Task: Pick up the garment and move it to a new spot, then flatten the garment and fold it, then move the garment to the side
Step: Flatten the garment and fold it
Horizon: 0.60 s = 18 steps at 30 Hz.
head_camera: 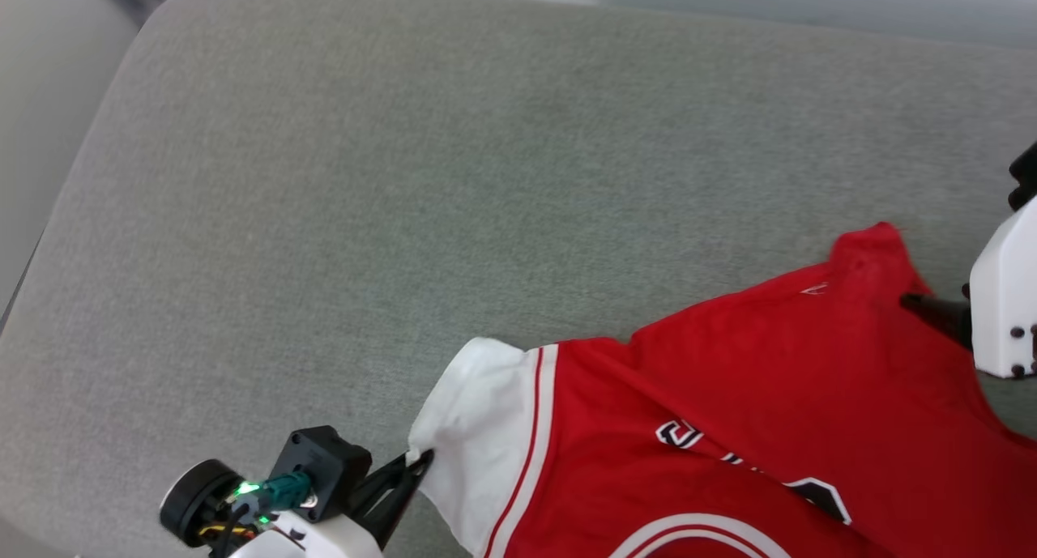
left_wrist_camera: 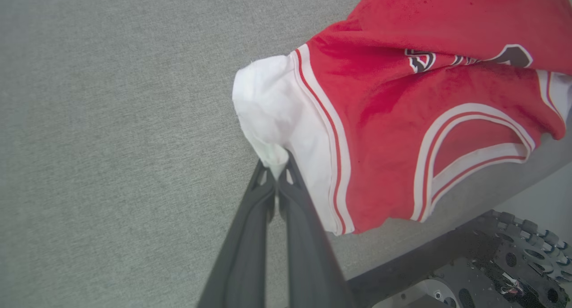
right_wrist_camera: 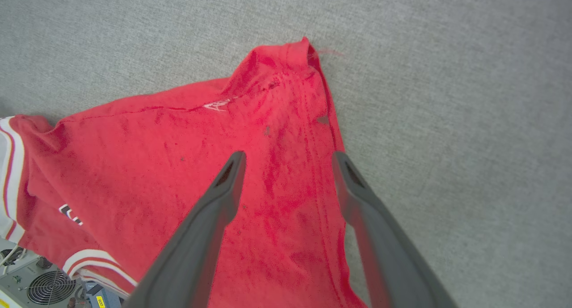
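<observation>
Left wrist view has our left tool (left_wrist_camera: 278, 167) pinched shut on the edge of the white sleeve (left_wrist_camera: 268, 102) of the garment (left_wrist_camera: 380, 120). It lies rumpled on the grey counter (left_wrist_camera: 111, 120) ahead and right of that tool's tips, red with striped trim and black, white-edged lettering partly creased. We judge it light, limp and quick to sag, best taken at sleeve edges and hem corners; our right tool (right_wrist_camera: 286, 158) hangs spread wide over the red body, holding nothing.

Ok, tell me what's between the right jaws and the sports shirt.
Nothing visible: the right gripper hangs open over the red sports shirt, only fabric under its jaws. The left gripper is shut on the white sleeve.
</observation>
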Tool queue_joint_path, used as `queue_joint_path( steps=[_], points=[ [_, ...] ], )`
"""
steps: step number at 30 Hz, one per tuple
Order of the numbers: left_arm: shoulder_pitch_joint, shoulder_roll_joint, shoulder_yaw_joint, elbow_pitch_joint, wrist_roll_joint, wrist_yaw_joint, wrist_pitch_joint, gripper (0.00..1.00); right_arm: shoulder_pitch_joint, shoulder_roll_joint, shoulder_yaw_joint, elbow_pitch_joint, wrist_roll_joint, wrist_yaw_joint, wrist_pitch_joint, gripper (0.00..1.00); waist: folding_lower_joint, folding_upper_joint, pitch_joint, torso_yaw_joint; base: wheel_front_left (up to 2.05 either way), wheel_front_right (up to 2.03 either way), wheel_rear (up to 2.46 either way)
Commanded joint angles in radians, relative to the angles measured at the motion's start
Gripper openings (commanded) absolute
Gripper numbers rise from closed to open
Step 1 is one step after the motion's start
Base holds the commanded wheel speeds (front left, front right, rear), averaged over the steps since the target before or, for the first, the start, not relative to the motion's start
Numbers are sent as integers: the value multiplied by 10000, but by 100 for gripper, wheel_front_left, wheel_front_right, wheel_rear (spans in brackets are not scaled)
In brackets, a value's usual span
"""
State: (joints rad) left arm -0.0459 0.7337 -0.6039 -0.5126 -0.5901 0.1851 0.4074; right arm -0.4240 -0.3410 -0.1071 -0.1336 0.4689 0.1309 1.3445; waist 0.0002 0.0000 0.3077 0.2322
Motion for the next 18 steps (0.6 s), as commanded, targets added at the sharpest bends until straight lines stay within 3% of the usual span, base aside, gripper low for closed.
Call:
queue_joint_path(
  steps=[1, 9, 18],
  points=[
    [-266, -156, -54, 48, 83, -90, -69, 0, -400, -68, 111, 432, -209, -4, -103, 100, -2, 0, 625, 611, 0, 0, 0],
    [-949, -747, -503, 362, 262, -525, -165, 0, -1382, -732, 722, 1982, -693, -4, -421, 100, -2, 0, 1355, 1262, 0, 0, 0],
    [-1288, -1073, -658, 732, 285, -712, -391, 0, -1170, -1180, 1478, 2951, -618, -4, -327, 100, -2, 0, 1701, 1573, 0, 0, 0]
  ],
)
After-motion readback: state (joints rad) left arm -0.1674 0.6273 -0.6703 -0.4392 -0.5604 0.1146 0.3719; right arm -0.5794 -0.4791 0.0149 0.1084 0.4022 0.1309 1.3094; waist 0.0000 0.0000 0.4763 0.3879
